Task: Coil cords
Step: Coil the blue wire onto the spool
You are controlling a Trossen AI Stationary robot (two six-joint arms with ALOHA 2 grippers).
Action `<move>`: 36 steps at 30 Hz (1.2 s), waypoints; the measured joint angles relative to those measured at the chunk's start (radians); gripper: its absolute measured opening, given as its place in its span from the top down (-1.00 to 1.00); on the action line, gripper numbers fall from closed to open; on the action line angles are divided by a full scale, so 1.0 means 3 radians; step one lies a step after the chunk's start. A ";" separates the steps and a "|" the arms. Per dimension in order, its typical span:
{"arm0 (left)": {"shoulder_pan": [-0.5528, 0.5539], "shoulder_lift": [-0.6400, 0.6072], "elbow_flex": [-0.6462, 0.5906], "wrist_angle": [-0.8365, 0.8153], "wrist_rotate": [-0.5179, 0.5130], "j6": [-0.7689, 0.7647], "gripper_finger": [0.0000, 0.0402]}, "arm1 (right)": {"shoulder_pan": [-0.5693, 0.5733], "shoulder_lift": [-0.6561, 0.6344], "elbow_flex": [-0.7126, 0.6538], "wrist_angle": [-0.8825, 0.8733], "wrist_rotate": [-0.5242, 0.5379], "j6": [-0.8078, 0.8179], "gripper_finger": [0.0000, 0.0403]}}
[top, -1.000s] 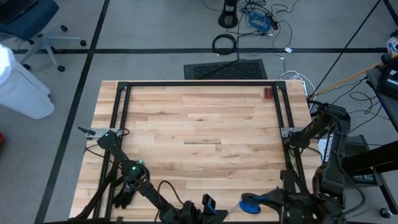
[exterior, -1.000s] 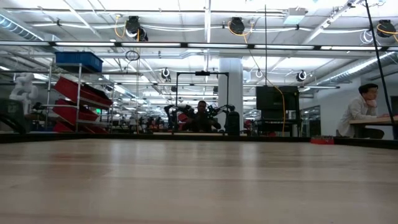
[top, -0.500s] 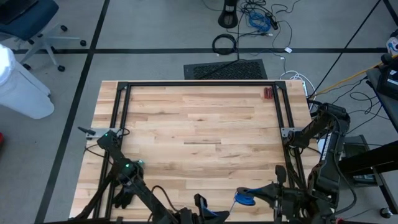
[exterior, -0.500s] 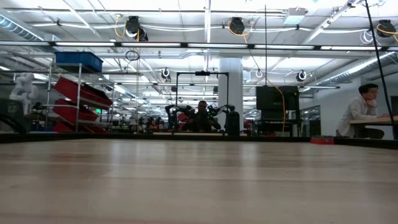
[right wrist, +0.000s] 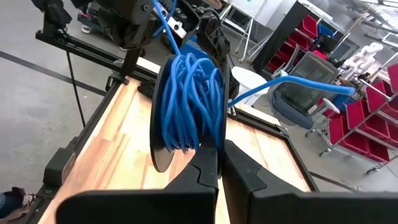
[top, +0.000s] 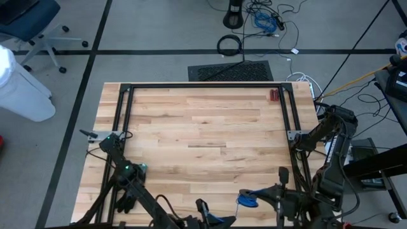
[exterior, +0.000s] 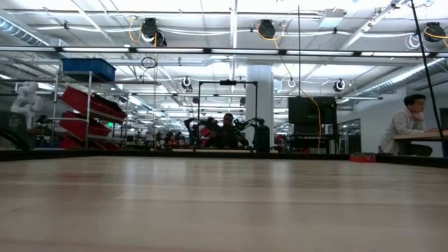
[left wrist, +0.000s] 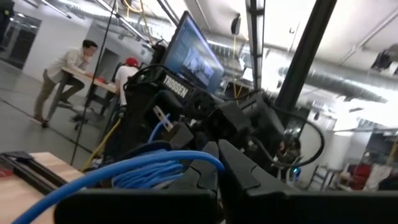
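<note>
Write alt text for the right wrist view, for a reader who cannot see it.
A bundle of blue wire, wound in loops, is clamped in the right pincer, whose dark fingers are shut on its lower edge. A loose blue tail runs off sideways from the bundle. The left pincer is just beyond it, over the wooden table.

A light wooden butcher-block table [top: 203, 137] is carrying a black metal frame [top: 127, 102] and a small red object [top: 274, 95] near its far right corner.

Blue cords [right wrist: 189, 102] in a tight coil, tail trailing, near table's front edge.
</note>
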 joint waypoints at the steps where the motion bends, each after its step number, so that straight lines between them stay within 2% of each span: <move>1: 0.0011 -0.0001 0.0000 -0.0038 -0.0014 -0.0003 0.99 | -0.0018 0.0003 0.0000 0.0001 -0.0010 0.0001 1.00; 6: 0.0099 -0.0003 0.0000 -0.0131 -0.0082 -0.0001 0.99 | -0.0164 0.0062 -0.0001 0.0006 -0.0084 0.0004 1.00; 14: 0.0205 -0.0005 0.0000 -0.0510 -0.0616 0.0000 0.99 | -0.0429 0.0144 -0.0003 0.0013 -0.0085 0.0091 1.00; 22: 0.0273 -0.0005 0.0000 -0.0519 -0.0898 0.0187 0.99 | -0.0637 0.0154 -0.0003 -0.0018 -0.0111 0.0249 1.00; 26: 0.0277 -0.0010 0.0000 -0.0463 -0.1043 0.0402 0.99 | -0.0700 0.0166 -0.0003 -0.0027 -0.0315 0.0261 1.00; 36: 0.0257 -0.0067 0.0000 -0.0473 -0.1101 0.0552 0.99 | -0.0746 0.0241 -0.0003 -0.0086 -0.0420 0.0354 1.00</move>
